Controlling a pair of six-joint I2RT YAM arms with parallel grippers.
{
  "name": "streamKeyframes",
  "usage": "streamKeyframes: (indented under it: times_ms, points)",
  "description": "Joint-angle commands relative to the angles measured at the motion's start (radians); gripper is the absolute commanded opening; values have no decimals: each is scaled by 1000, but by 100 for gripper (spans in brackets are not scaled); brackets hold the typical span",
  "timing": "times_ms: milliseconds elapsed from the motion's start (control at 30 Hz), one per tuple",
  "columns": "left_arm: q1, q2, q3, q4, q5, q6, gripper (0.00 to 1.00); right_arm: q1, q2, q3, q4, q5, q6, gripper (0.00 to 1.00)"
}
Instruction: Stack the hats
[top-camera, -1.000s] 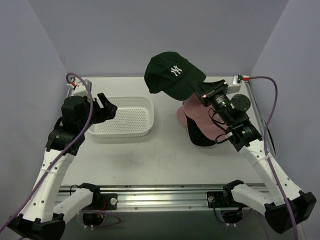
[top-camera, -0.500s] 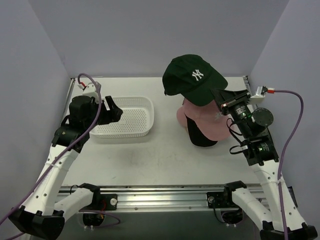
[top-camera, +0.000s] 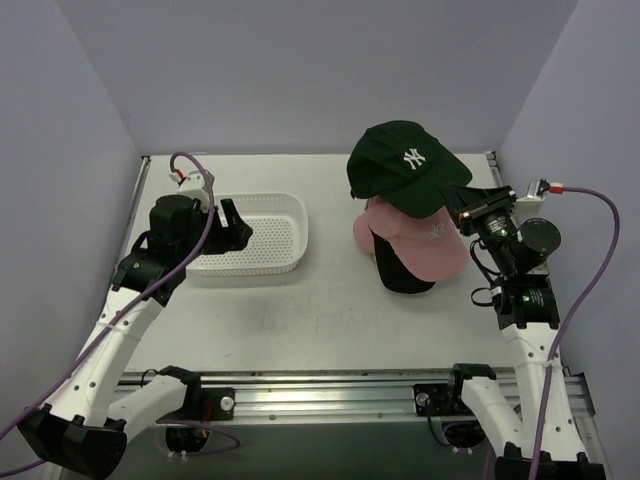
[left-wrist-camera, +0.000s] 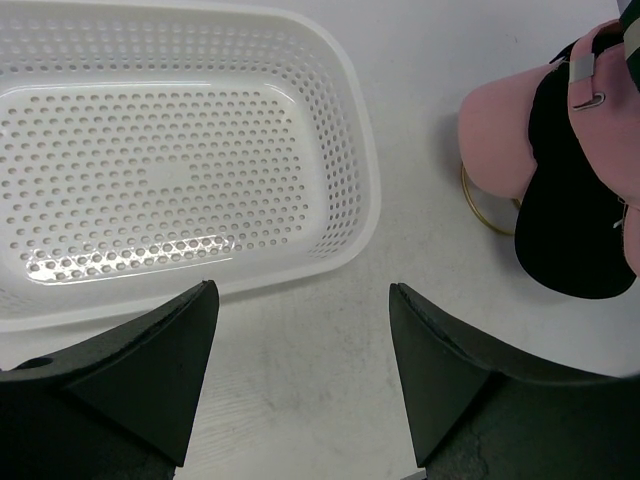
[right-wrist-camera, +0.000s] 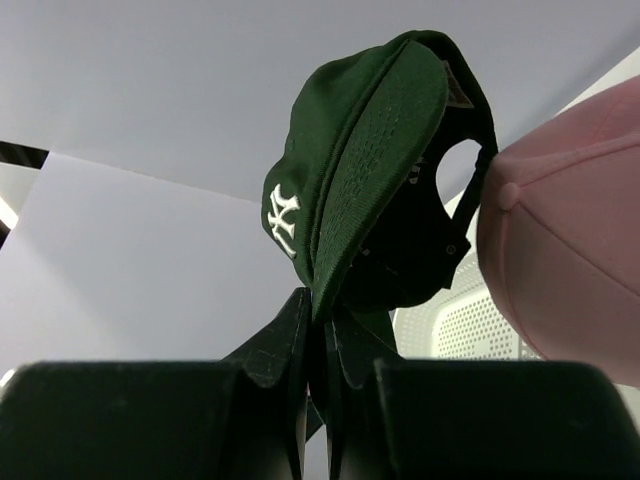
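My right gripper (top-camera: 458, 200) is shut on the brim of a dark green cap (top-camera: 403, 165) with a white logo and holds it in the air just above the stack. The same cap fills the right wrist view (right-wrist-camera: 370, 170), its brim pinched between my fingers (right-wrist-camera: 322, 315). The stack is a pink cap (top-camera: 425, 245) over a black cap (top-camera: 400, 272), seated on a stand. Both caps also show in the left wrist view, pink (left-wrist-camera: 500, 140) and black (left-wrist-camera: 575, 230). My left gripper (top-camera: 235, 225) is open and empty over the near edge of the white basket.
A white perforated basket (top-camera: 290, 215) lies left of centre, with nothing in it (left-wrist-camera: 340, 120). A gold wire ring of the stand (left-wrist-camera: 480, 210) shows under the caps. Grey walls close the table on three sides.
My right gripper has carried the dark green cap to the right, from beside the stack to over it. My left arm has shifted slightly right along the basket.
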Motion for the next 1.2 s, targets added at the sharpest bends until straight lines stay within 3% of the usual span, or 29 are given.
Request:
streamKeyframes:
  times_ms: [0, 367, 1167]
  points:
    - [-5, 2, -9, 50, 2, 15, 78, -55, -31, -34, 85, -93, 29, 0]
    - [-10, 6, -23, 48, -5, 23, 78, -208, -52, -129, 165, -277, 87, 0]
    - [-13, 11, -27, 45, 8, 32, 78, -244, -108, -223, 115, -256, 46, 0]
